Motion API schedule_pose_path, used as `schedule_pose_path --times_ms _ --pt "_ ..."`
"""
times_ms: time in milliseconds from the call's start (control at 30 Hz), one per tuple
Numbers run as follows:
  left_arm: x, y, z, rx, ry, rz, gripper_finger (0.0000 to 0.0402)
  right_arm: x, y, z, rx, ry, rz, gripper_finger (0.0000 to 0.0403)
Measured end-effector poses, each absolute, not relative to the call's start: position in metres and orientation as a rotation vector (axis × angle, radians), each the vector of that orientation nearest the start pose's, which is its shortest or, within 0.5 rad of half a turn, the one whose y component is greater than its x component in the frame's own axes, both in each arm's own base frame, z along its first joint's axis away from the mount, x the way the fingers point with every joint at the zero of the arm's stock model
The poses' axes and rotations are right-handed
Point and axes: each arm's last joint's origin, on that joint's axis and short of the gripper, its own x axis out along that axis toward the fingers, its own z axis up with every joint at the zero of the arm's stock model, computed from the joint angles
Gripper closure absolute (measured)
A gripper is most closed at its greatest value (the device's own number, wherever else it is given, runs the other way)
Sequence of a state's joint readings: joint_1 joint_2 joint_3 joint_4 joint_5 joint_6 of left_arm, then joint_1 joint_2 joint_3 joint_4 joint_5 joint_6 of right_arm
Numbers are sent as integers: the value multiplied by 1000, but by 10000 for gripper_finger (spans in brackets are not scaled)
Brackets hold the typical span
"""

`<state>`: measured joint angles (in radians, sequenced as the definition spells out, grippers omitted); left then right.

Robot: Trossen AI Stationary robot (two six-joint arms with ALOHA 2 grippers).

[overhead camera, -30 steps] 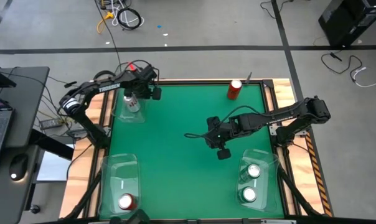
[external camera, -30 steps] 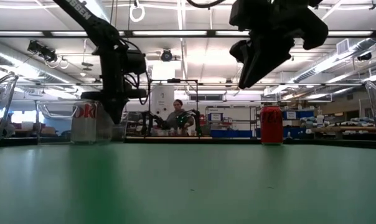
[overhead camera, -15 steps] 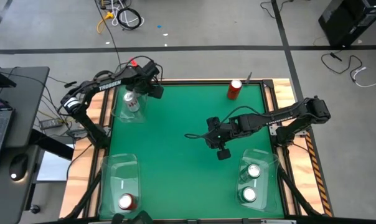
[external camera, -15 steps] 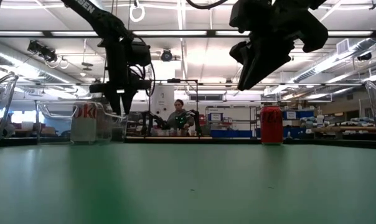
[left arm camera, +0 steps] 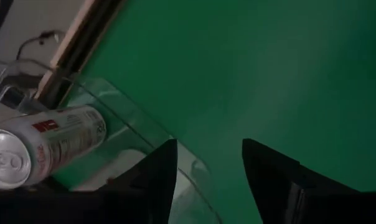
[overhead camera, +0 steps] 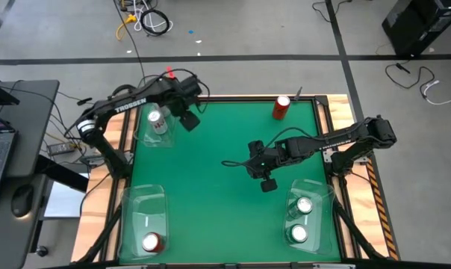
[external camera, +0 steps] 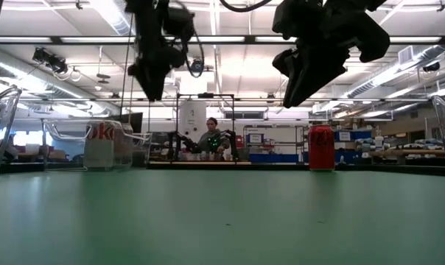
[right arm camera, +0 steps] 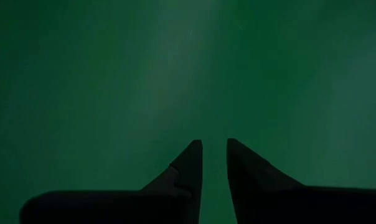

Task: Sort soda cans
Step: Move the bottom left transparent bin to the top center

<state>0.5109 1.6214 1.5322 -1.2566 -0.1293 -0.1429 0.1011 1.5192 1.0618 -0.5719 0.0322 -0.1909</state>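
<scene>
A silver can (overhead camera: 157, 121) stands upright in the clear bin (overhead camera: 145, 139) at the table's far left; the left wrist view shows the can (left arm camera: 48, 144) behind the bin's wall. My left gripper (overhead camera: 190, 116) hangs open in the air just right of that bin, holding nothing (left arm camera: 206, 148). A red can (overhead camera: 281, 107) stands alone at the far edge, also in the low view (external camera: 321, 147). Two cans (overhead camera: 302, 219) sit in the near-right bin, and one red can (overhead camera: 151, 241) sits in the near-left bin. My right gripper (overhead camera: 261, 169) hovers over mid-table, open by a narrow gap (right arm camera: 213, 148).
The clear near-left bin (overhead camera: 136, 203) and near-right bin (overhead camera: 320, 188) stand at the near corners. Green mat (overhead camera: 218, 209) lies bare between them and under my right gripper. A wooden frame (overhead camera: 330, 101) edges the table. A person (external camera: 210, 140) sits far off in the room.
My left gripper has risen out of the far-left bin and moved toward the table's right, away from the silver can. The can has stayed upright in the bin. My right arm has kept still.
</scene>
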Motion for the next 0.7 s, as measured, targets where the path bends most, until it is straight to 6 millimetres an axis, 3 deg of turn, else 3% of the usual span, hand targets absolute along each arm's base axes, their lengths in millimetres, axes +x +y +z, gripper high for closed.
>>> schedule_pose_path --times_ms 233,400,533,700 --pt "267 84 324 -233 1511 447 213 296 29 227 -207 1086 145 341" --pt "259 44 320 -158 1511 386 217 295 30 227 -175 1094 169 341" --pt "236 20 319 -151 1432 351 243 294 31 224 -150 1091 190 341" --pt "197 0 310 -265 1370 326 294 293 31 216 -116 1082 194 341"
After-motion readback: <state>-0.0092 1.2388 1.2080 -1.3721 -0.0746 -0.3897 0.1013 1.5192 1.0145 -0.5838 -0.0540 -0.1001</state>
